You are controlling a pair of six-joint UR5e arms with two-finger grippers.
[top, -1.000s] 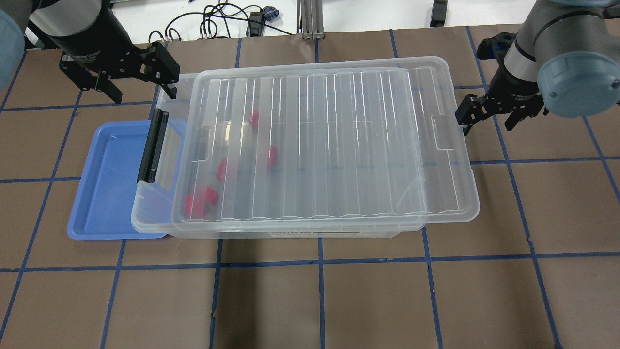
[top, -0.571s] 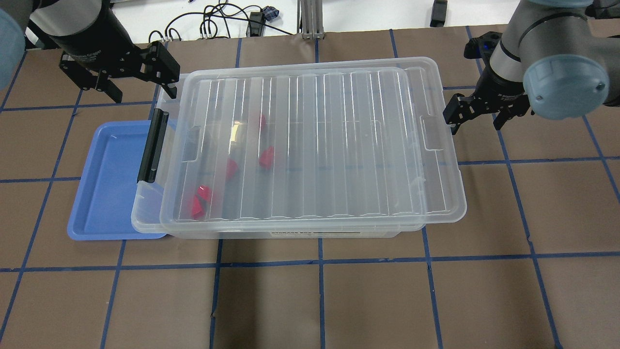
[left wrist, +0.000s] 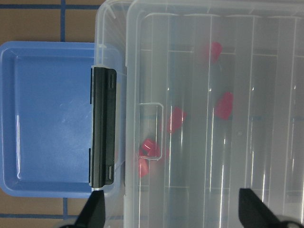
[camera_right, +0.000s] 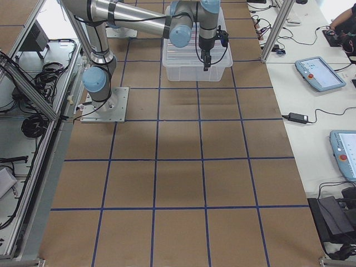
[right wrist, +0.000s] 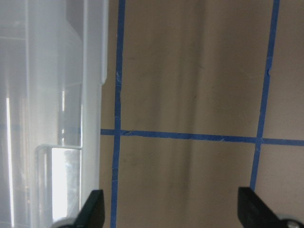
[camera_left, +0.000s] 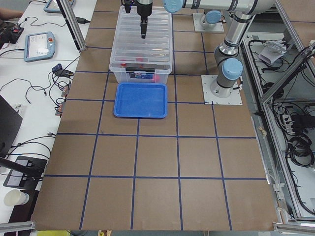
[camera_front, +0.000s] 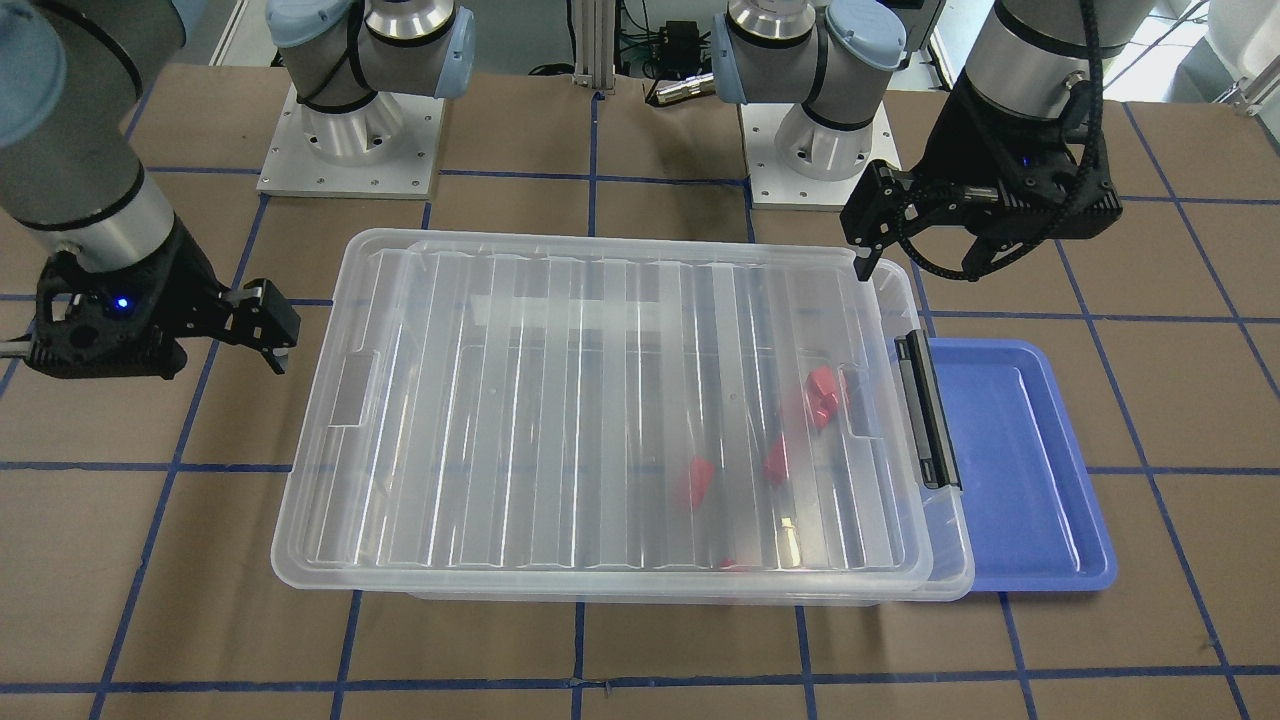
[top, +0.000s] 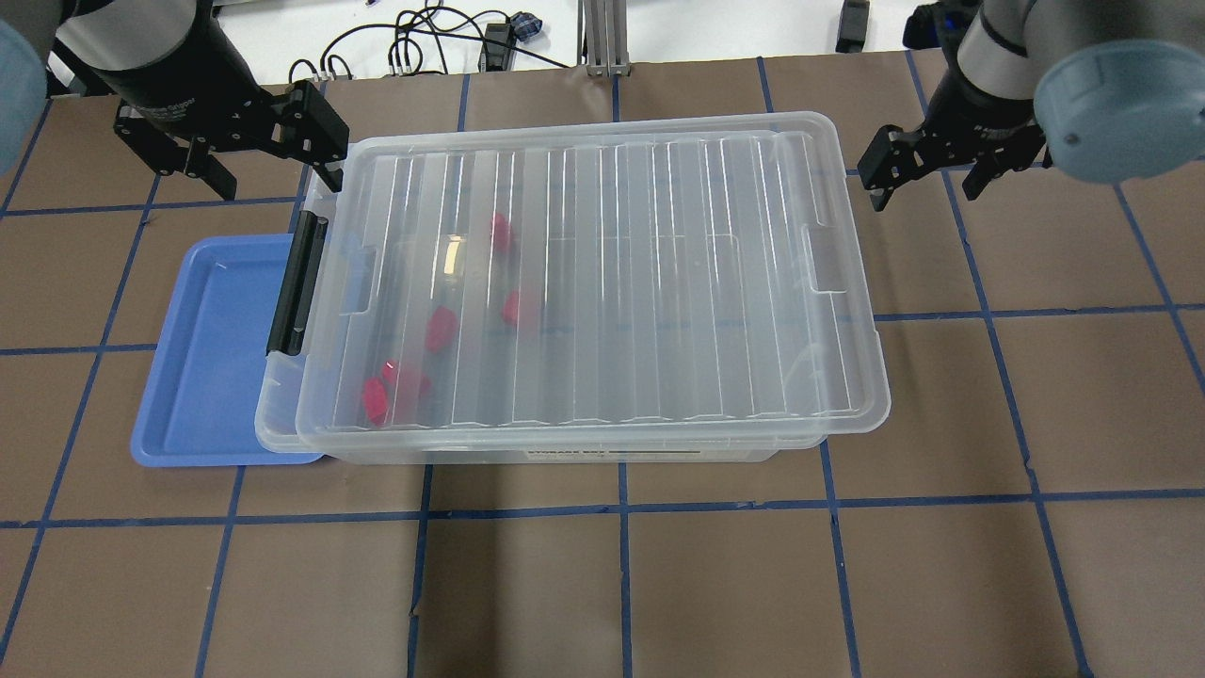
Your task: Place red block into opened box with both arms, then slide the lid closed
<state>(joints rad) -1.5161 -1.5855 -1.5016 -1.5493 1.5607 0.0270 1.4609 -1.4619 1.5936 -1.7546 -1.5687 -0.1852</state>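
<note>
The lid [top: 602,273] has slid along the box [top: 275,419] toward the handle end since a second ago, so less of it overhangs the far short end and only a narrow strip of box rim by the black clip handle [top: 299,285] is uncovered; it is not yet square on the box. The right gripper [top: 927,193], which was just beside the lid's short edge by its recess, has drawn back toward the rear of the tabletop [top: 621,584] and now stands apart from the lid; its jaws are spread wide and hold nothing. The left gripper [top: 275,174] has stayed by the box's rear corner at the handle end; its jaws are also spread wide and empty.

A pale label strip with dark print [top: 612,454] runs along the box's near long wall; the print is too small to read.

The red blocks [top: 520,308] lie inside the box under the lid, gathered in the half nearer the handle; they are small and bright red, blurred by the ribbed clear plastic, and two of them lie close together near the front corner; the left wrist view shows them scattered just past the lid's recess. The lid is clear, with parallel ribs and a rectangular recess near each short end; the box is shallow and clear, and its handle end overlaps a blue tray [top: 212,358].
</note>
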